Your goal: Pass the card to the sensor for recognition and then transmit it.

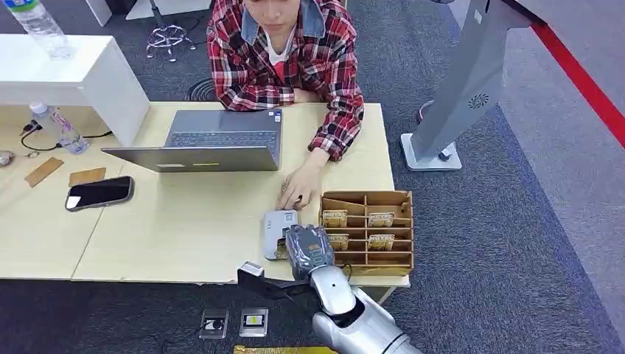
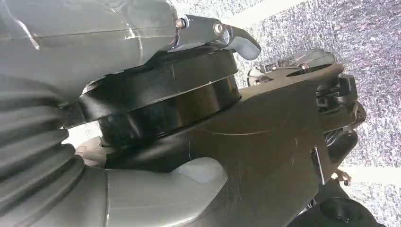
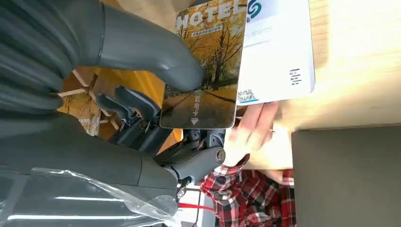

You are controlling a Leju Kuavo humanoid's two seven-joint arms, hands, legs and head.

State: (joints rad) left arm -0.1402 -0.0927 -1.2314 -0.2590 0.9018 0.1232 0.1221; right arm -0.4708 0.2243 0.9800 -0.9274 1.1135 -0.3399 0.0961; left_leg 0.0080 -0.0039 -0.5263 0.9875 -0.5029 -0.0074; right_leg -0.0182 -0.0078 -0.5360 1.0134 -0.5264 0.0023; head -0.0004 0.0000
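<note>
Right robot hand point(image 1: 308, 247) pinches a hotel card point(image 3: 204, 66) between thumb and fingers, over the white sensor point(image 1: 278, 230) on the bench point(image 1: 177, 236), beside the wooden card rack point(image 1: 368, 230). A person's hand point(image 1: 298, 188) rests just behind the sensor. Left robot hand point(image 2: 113, 42): grip cannot be told.

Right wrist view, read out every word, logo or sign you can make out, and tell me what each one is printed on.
"HOTEL": top of the card that the right hand holds.
"取电卡" above a small arrow: lower part of the card.
Small line under "HOTEL": too small to read.
Blue-green logo and fine print on the white sensor: too blurred to read.
</note>
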